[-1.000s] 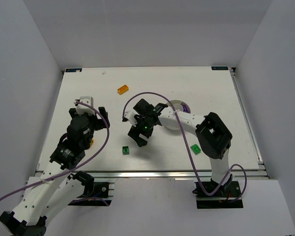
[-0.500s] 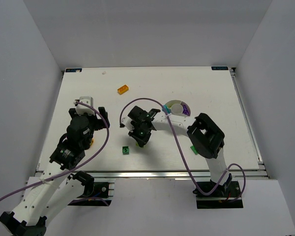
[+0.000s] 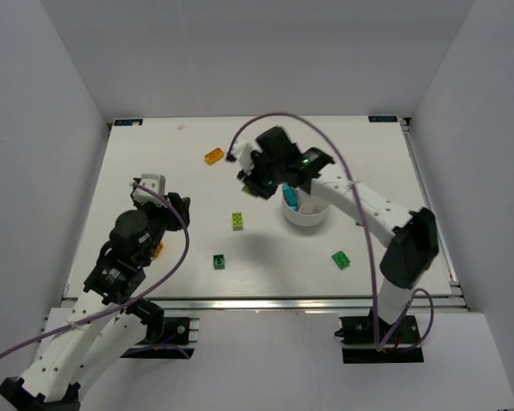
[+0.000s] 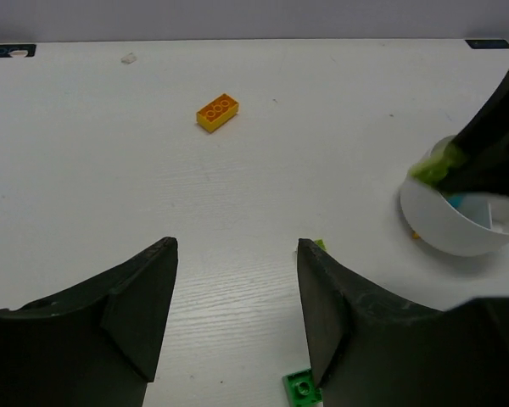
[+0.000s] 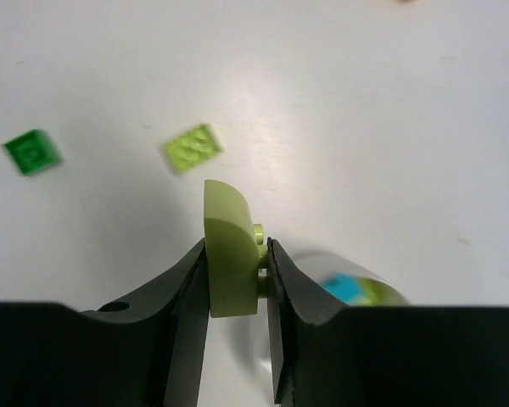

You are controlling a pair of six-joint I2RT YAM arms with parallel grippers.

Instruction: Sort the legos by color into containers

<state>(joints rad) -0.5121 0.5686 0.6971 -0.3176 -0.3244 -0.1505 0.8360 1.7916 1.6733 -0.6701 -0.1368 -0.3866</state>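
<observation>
My right gripper (image 5: 236, 246) is shut on a lime green lego (image 5: 232, 259), held up in the air just left of the round white dish (image 3: 308, 216) with the containers; cyan pieces show inside it. From above, the right gripper (image 3: 255, 181) hangs over the table's middle. On the table lie another lime lego (image 3: 237, 221), a dark green lego (image 3: 218, 261), a green lego (image 3: 341, 259) and an orange lego (image 3: 213, 156). My left gripper (image 4: 236, 254) stands open above bare table, with nothing between its fingers, and the dark green lego (image 4: 301, 388) lies beside its right finger.
A small orange piece (image 3: 159, 249) peeks out beside the left arm. The right arm's purple cable (image 3: 274, 120) loops high over the back of the table. White walls close in the table on three sides.
The right gripper closed on the lime lego near the table's front middle, then lifted it up and back toward the dish. The left gripper's jaws have narrowed a little and that arm shifted slightly.
</observation>
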